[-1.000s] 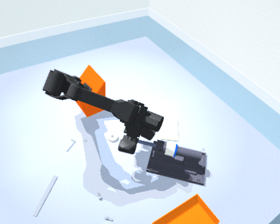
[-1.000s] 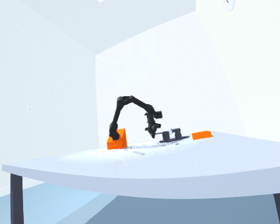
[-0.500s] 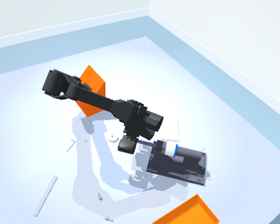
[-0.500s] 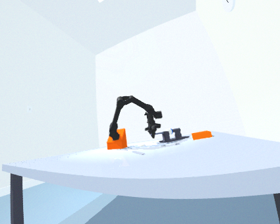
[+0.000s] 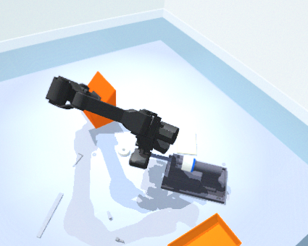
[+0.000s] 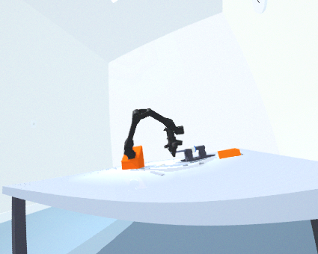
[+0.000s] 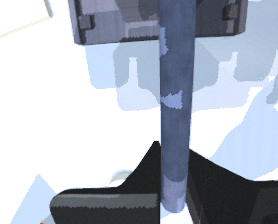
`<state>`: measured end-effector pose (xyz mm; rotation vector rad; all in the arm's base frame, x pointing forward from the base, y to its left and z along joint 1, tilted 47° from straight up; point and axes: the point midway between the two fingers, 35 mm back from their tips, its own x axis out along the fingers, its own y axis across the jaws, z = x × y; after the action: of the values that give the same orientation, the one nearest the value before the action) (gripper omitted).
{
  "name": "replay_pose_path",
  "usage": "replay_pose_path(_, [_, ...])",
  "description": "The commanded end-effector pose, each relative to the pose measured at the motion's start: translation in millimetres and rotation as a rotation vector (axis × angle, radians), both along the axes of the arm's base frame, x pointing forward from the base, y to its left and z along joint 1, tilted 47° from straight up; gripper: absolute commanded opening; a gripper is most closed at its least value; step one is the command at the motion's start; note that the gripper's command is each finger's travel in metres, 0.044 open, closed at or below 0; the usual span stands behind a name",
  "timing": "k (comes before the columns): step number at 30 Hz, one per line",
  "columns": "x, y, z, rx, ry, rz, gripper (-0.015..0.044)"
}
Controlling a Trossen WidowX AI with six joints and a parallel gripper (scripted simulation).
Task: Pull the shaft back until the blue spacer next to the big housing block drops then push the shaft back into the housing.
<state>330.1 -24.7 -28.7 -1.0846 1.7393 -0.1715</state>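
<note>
My gripper point(image 5: 140, 160) point(image 6: 173, 155) point(image 7: 164, 145) is shut on the free end of the grey-blue shaft point(image 5: 161, 157) point(image 6: 180, 151) point(image 7: 176, 115), which runs from the fingers into the dark fixture point(image 5: 192, 189) point(image 7: 120, 30). The blue spacer point(image 5: 193, 165) shows as a thin band against the big housing block point(image 5: 211, 168) point(image 6: 201, 151). A white spacer point(image 5: 187, 163) sits beside it, towards the smaller end block point(image 5: 175, 159) point(image 6: 188, 154). Both spacers are up between the blocks. How far the shaft reaches inside them is hidden; the wrist view does not show the spacers.
A white ring point(image 5: 124, 151) lies on the table near the gripper. An orange tray point(image 5: 215, 232) point(image 6: 229, 153) stands beyond the fixture. A long grey bar point(image 5: 50, 215) and several small grey pieces lie on the table. The arm's orange base point(image 5: 104, 96) point(image 6: 133, 163) stands behind.
</note>
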Motion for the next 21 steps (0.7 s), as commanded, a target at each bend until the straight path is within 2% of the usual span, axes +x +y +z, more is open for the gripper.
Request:
replay_pose_path(1, [-0.9, -0.7, 0.6, -0.003, 0.000, 0.001, 0.0000])
replay_pose_path(21, [-1.8, -0.8, 1.0, 0.000, 0.000, 0.000, 0.0000])
